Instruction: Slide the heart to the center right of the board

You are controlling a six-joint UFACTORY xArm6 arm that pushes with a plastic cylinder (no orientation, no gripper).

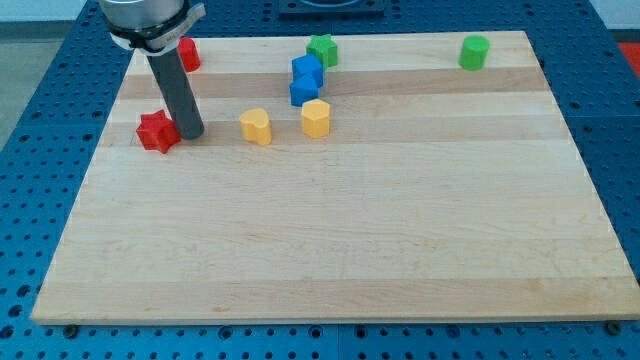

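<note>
The yellow heart (256,126) lies in the upper left part of the wooden board (330,240). My tip (191,135) rests on the board to the left of the heart, about a block's width from it. A red star-shaped block (155,131) sits right against the tip's left side. The rod rises toward the view's top left.
A yellow hexagon (316,117) lies just right of the heart. Two blue blocks (306,79) are stacked close together above it, with a green star (322,50) above them. A second red block (188,53) is partly hidden behind the rod. A green cylinder (474,52) stands at the top right.
</note>
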